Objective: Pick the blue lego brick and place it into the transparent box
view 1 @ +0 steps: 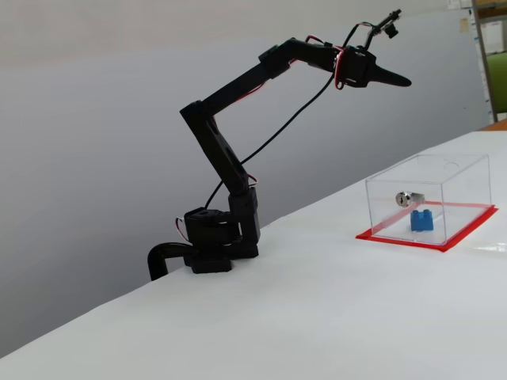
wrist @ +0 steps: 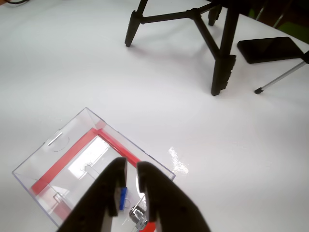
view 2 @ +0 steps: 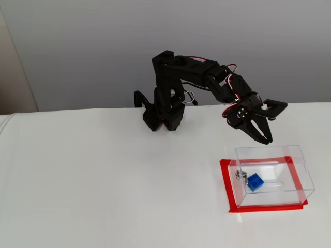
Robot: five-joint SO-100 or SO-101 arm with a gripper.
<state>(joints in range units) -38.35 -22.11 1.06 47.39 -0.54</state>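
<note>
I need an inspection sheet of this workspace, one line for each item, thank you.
Surface: white table, bare around the arm.
Job's things: blue brick lies inside the clear box, beside a silver fitting; the box stands on a red base.
Clutter: black tripod and dark phone in the wrist view.
End effector: raised above the box, holding nothing, fingers slightly apart.
Cables: red and black wires run along the arm.
Surroundings: plain grey wall.
</note>
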